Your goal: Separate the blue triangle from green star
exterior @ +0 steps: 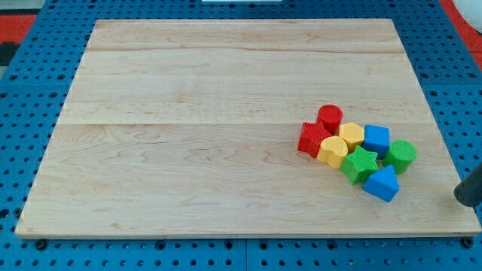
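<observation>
Blue triangle [381,184] at cluster's bottom right, touching green star [359,163] up-left of it. Tip [459,197] off to the view's right, well apart from every block, touching nothing. Best pushed from the star side, down-right, sparing the green block [401,155]. Rod cut off by frame edge.

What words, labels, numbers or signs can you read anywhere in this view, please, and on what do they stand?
None: no text shows on the wooden board, the clustered blocks such as the blue triangle and green star, the blue pegboard, or my tip, at the view's right of the blocks.
</observation>
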Controlling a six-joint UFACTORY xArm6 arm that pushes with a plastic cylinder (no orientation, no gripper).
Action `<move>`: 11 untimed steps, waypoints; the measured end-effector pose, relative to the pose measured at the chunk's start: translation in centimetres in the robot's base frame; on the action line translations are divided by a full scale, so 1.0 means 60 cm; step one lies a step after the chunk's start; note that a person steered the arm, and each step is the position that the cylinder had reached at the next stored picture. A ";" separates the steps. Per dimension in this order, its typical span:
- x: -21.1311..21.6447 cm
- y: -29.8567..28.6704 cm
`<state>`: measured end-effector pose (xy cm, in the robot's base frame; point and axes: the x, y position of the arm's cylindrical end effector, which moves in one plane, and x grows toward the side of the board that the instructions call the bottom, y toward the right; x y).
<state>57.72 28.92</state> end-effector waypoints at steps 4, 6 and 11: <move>0.007 -0.146; -0.009 -0.177; -0.024 -0.281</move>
